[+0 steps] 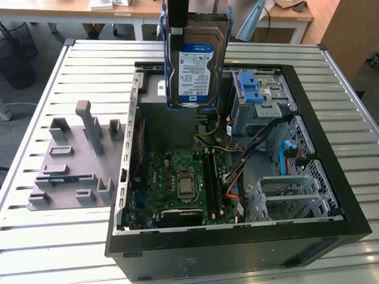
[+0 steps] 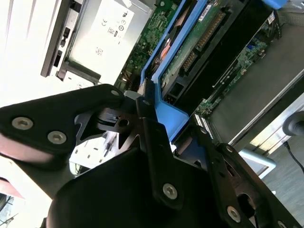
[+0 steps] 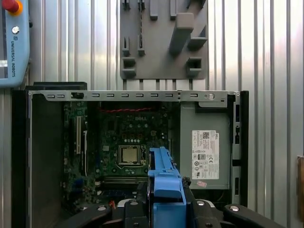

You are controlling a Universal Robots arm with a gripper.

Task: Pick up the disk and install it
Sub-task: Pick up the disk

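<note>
Blue-and-white label [image 1: 195,74] on the face of the disk [image 1: 198,38], exterior view: logo band up top, barcode blocks lower down, fine print too small to make out. White sticker [image 3: 204,154] on the grey metal box [image 3: 190,118], seen in both wrist views: dense rows of print, barcodes, a few round compliance marks [image 2: 113,32], not legible beyond that. Vertical dark lettering [image 3: 13,57] along the pale strip of the teach pendant [image 3: 23,42], first wrist view. White silkscreen on the motherboard [image 3: 124,128], too fine to tell.
</note>
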